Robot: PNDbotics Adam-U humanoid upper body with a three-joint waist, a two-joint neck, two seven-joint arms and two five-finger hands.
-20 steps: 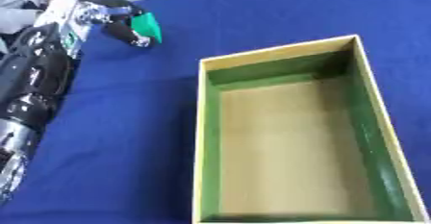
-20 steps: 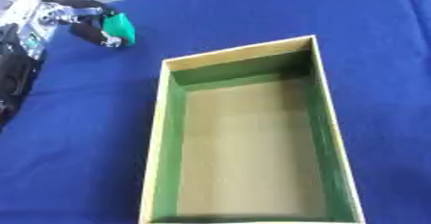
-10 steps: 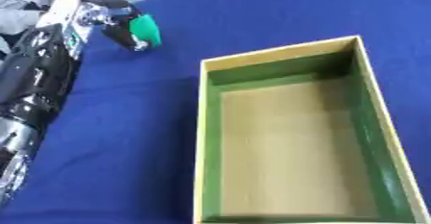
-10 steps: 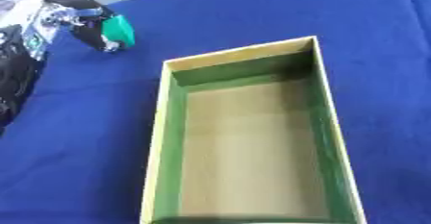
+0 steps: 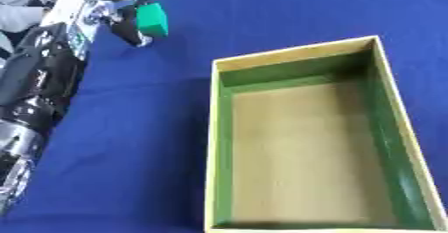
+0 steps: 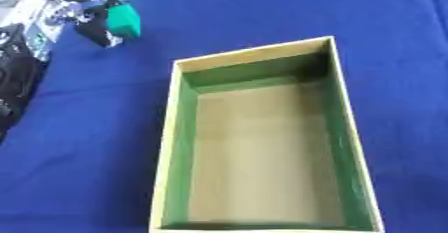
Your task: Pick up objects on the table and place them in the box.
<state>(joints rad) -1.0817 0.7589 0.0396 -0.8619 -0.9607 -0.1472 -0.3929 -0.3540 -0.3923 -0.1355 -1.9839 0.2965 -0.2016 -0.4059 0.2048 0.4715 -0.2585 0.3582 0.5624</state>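
While the box (image 5: pixel 297 137) lies nearest, it is the place to start: a roughly square box with pale wooden rims, green-painted inner walls and a plain tan floor that looks flat and smooth, and nothing shows inside it. It rests on the counter (image 5: pixel 140 142), which is covered by a deep blue cloth with a soft, matte look and a few shallow folds. Along the left edge runs the robot's left arm, black casing with silver joints, reaching away toward the far corner. At its end the left hand (image 5: pixel 118 14) has its fingers curled round a small green block (image 5: pixel 151 19), a blocky piece with flat faces and squared edges, probably hard plastic or foam; it sits off the box's far left corner, well apart from the rim, and I cannot tell whether it is clear of the cloth. The step in hand, I judge, is the pickup, with the block grasped. The next move calls for carrying it rightward over the rim before the fingers let go. No right hand shows in either view.
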